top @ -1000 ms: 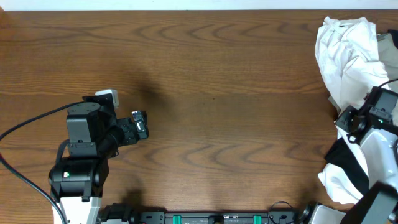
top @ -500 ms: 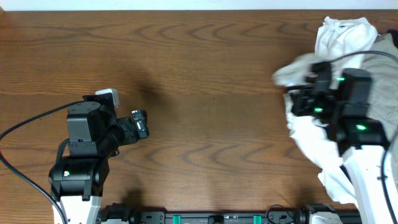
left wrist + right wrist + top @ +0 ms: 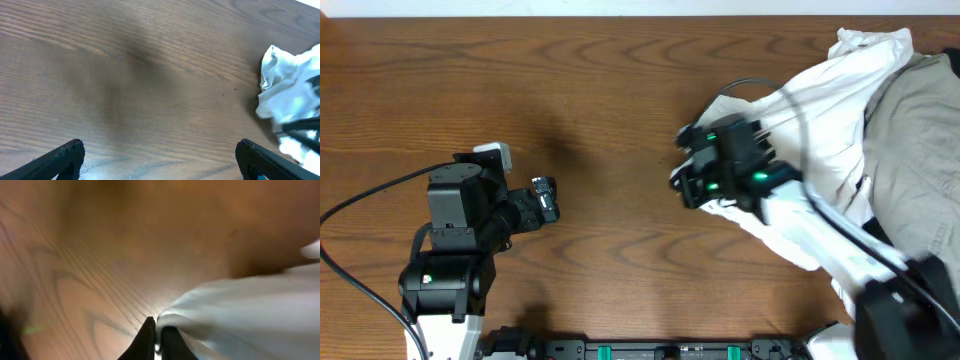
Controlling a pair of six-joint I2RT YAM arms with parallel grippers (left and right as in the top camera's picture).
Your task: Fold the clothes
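The right wrist cam shows the right gripper (image 3: pixel 156 339) pinched shut on a fold of the white shirt (image 3: pixel 240 310). Overhead, the shirt trails from it to the table's (image 3: pixel 620 90) right side. Left gripper (image 3: pixel 157 160) is wide open and empty.

T-shirt (image 3: pixel 825 95), white; garment (image 3: pixel 918 130), beige-grey; table (image 3: pixel 620 90), brown with wavy darker grain; right arm (image 3: pixel 740 165), black, green lights.
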